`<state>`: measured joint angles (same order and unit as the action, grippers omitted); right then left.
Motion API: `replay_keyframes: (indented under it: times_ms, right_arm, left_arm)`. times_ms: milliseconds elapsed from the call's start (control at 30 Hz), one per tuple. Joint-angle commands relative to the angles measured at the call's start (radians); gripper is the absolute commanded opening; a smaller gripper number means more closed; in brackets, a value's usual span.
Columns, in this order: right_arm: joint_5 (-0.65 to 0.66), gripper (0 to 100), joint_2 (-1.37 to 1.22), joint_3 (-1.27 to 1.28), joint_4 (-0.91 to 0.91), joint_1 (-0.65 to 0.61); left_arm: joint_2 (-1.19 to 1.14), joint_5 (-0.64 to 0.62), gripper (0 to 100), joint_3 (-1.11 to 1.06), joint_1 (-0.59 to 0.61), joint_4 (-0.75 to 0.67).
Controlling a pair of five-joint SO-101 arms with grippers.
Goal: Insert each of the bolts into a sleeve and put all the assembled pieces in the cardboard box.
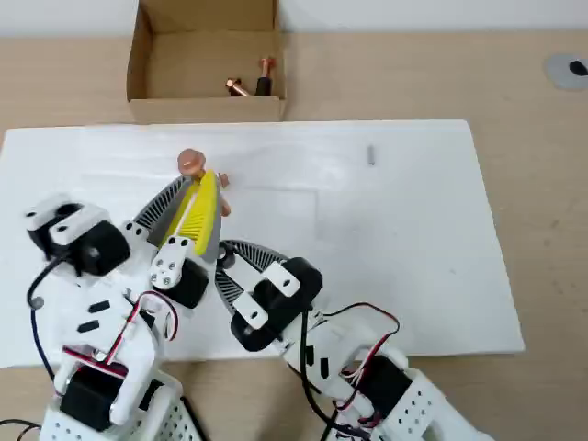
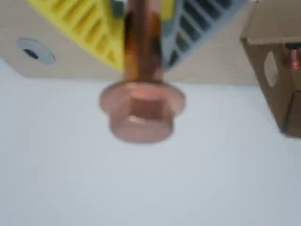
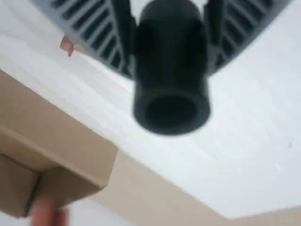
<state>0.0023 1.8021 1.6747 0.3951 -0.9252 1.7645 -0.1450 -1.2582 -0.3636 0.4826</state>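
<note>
Left gripper [image 2: 143, 61] is clamped on a copper bolt [image 2: 141, 110], head outward, over the white sheet [image 1: 386, 239] near the box [image 1: 138, 64]. I see two copper pieces [image 1: 250, 83] inside it. Just to the right, my right gripper [image 3: 170, 52] grips a black sleeve [image 3: 171, 94], open end outward, seemingly tucked close under the left one.

A white sheet [image 1: 395, 257] covers the light wooden table [image 1: 542, 184], a grey round port [image 1: 567, 70] near one corner
</note>
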Motion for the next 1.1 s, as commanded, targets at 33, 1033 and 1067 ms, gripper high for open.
replay_keyframes:
  times_ms: [33,1033,1067]
  right_arm:
    - [-0.008,0.9,0.159,-0.001,-0.029,-0.015]
    - [-0.014,0.9,0.154,0.012,-0.025,0.062]
    - [-0.014,0.9,0.154,0.012,-0.025,0.062]
  left_arm:
    - [0.071,-0.003,1,-0.006,-0.017,0.068]
    - [0.065,0.003,1,0.133,0.009,0.212]
    - [0.064,0.003,1,0.140,0.009,0.212]
